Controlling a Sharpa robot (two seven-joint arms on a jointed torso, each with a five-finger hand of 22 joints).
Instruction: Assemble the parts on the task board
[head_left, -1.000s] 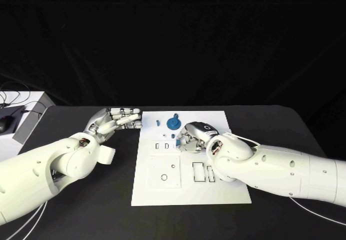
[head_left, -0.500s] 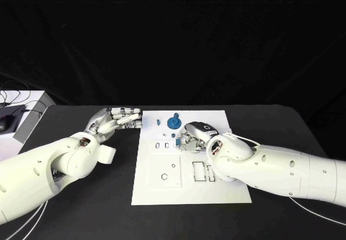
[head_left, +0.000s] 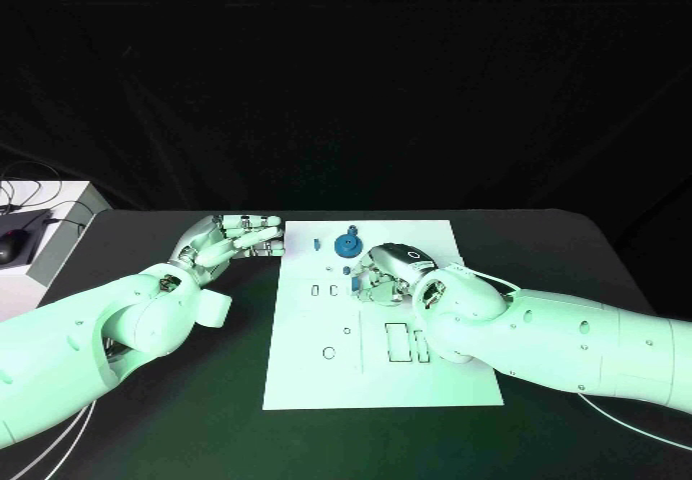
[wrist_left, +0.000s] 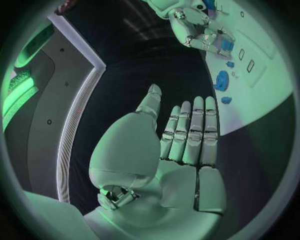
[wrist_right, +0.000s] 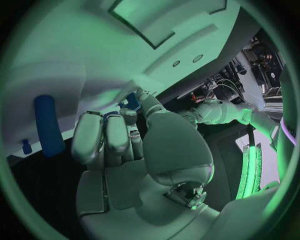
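The left hand (head_left: 231, 240) is held above the surface (head_left: 216, 420), fingers straight and together, holding nothing, just left of the board (head_left: 462, 385). Four blue parts show at the board's far end: a small peg (head_left: 316, 243), a gear (head_left: 346, 244), a bit (head_left: 346, 268) beside the right hand (head_left: 389, 272), and a cylinder (wrist_right: 47, 125). The right hand's fingers curl down on the board; whether they grip anything, I cannot tell.
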